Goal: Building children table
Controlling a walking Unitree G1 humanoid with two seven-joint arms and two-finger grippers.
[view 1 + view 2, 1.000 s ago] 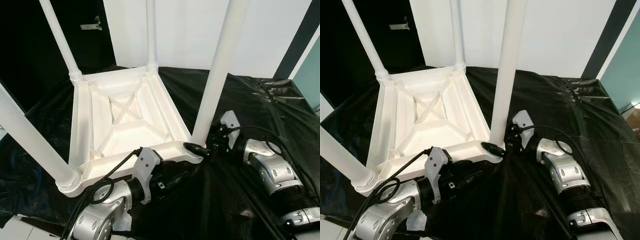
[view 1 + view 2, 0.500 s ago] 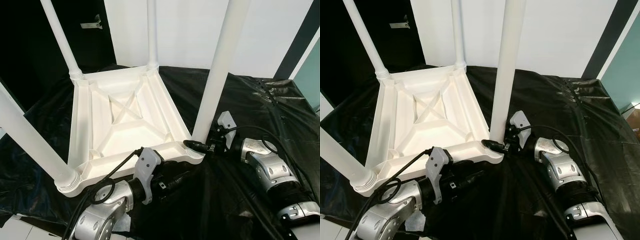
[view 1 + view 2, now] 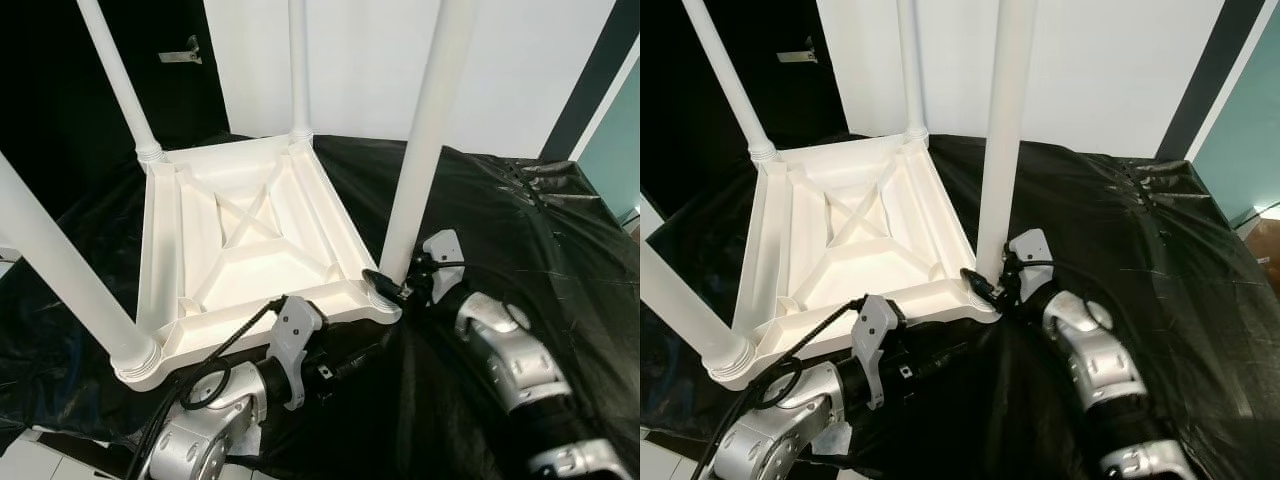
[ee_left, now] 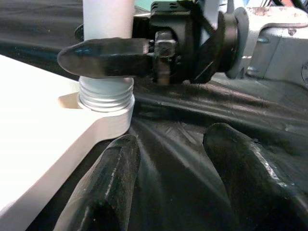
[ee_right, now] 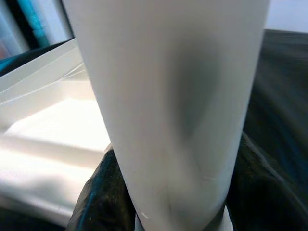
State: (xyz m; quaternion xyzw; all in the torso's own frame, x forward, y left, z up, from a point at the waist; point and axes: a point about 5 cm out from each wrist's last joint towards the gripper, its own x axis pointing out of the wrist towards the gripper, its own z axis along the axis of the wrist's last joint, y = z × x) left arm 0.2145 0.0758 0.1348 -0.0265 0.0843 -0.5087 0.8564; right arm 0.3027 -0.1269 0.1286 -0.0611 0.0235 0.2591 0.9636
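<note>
The right gripper (image 3: 385,287) has its two black fingers squeezed around the bottom of the near right leg (image 3: 425,150), right where the leg goes into the corner of the table (image 3: 250,250). My guess is that it holds the leg low down so it can turn it and screw it in tight, because ridges like a screw show at the foot of the leg (image 4: 107,94). The left gripper (image 4: 185,192) hovers low over the black sheet (image 3: 500,220), just beside the near edge of the table, with its fingers apart and nothing between them. I think it waits there to keep the table from sliding. The table is white and lies upside down on the sheet, in front of the robot, so the legs can point up while they are put on. All four legs stand up from the corners. The underside of the table looks like a shallow tray with a cross of ribs (image 3: 245,215) in the middle, and nothing lies inside it.
</note>
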